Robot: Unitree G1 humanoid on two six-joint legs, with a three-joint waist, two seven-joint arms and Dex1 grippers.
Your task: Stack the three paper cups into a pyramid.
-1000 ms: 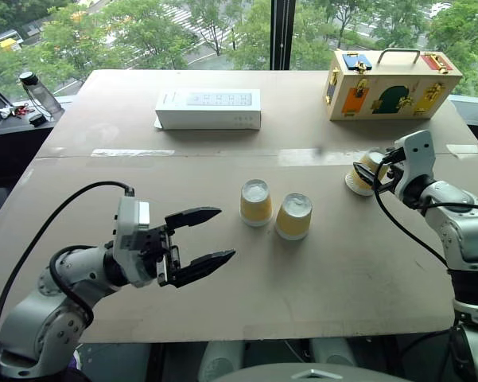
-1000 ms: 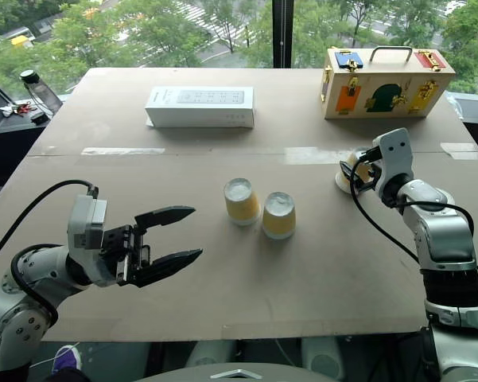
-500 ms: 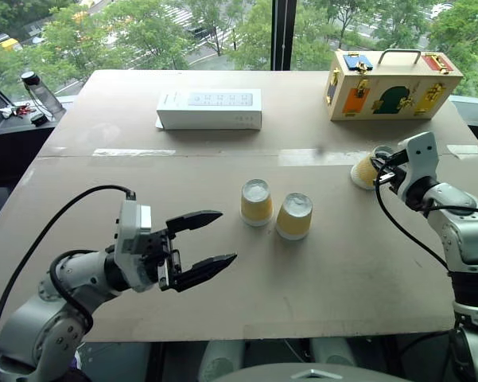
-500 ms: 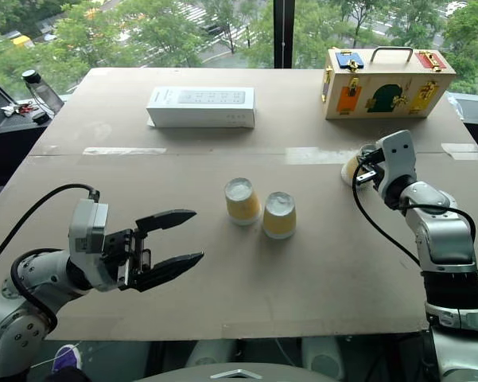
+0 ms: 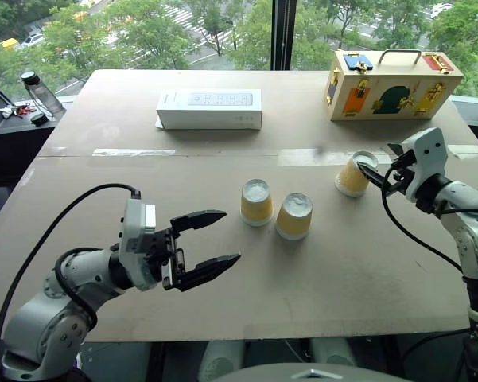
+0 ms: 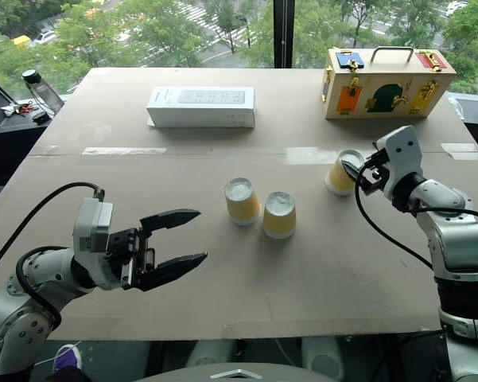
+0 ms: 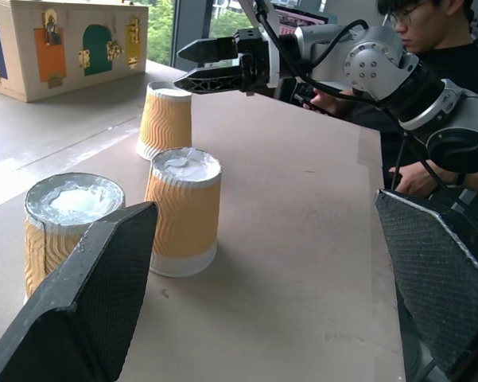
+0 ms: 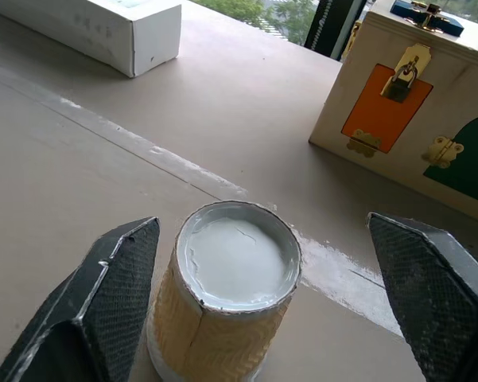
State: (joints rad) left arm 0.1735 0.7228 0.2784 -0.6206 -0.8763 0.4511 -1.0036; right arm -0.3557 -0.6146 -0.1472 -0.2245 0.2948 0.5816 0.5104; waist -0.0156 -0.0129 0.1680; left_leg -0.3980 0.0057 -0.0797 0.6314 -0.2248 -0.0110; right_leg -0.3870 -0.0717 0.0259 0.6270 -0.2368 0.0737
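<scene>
Paper cups: two upside-down, paired | third cup: apart | both fingers spread, empty

Cup: yellow-tan ribbed wall, upside down on the table, white flat base facing up.
Right gripper: jaws spread wide, one black finger on each side of the cup, neither touching it.
Table: tan board with a pale tape strip running across behind the cup.
White box: far side, well apart from the cup.
Wooden box: orange panel with padlock, dark green panel, brass latches.
</scene>
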